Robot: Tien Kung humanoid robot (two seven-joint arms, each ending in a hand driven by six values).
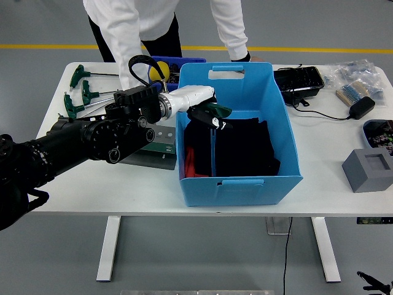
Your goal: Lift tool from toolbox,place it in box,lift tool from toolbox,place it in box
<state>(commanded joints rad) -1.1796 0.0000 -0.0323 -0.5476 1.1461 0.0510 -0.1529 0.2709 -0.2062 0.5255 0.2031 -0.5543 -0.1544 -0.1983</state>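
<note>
My left arm reaches from the left over the rim of the blue box (pixel 288 153). Its left hand (pixel 211 116) is shut on a green T-handle tool (pixel 213 138), whose thin metal shaft hangs straight down into the box over dark cloth. The toolbox (pixel 155 144), a flat green-and-grey tray, lies just left of the blue box, mostly hidden under my forearm. More green-handled tools (pixel 81 93) lie on the table at the far left. My right hand just shows at the bottom-right corner.
A person in white sleeves stands at the far side, one hand (pixel 241 57) resting behind the box. A yellow-and-blue item (pixel 161 69) sits behind the toolbox. At right are a black tray (pixel 299 80), a cable with adapter (pixel 360 107), and a grey block (pixel 369 169).
</note>
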